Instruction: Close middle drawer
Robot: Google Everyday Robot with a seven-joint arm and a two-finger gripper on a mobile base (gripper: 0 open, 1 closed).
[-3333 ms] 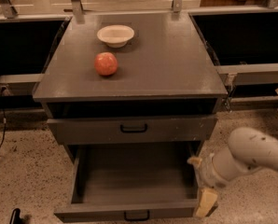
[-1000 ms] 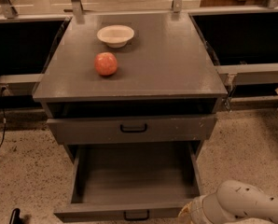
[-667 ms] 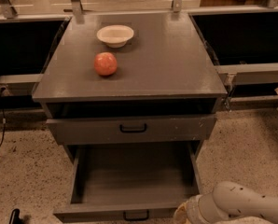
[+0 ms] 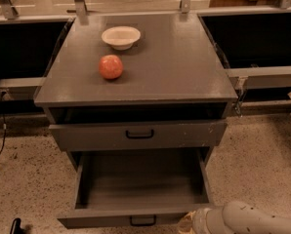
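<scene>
I'm holding my jaws at the front right corner of the open middle drawer (image 4: 140,184) to shove it in, can't tell if they're apart tbh.

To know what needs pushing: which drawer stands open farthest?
The middle drawer, tray exposed, beside the gripper at bottom right; the upper drawer is barely ajar.

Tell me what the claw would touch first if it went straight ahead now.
The claw, at the bottom edge, would probably meet the front of the middle drawer first; depth is unclear.
</scene>
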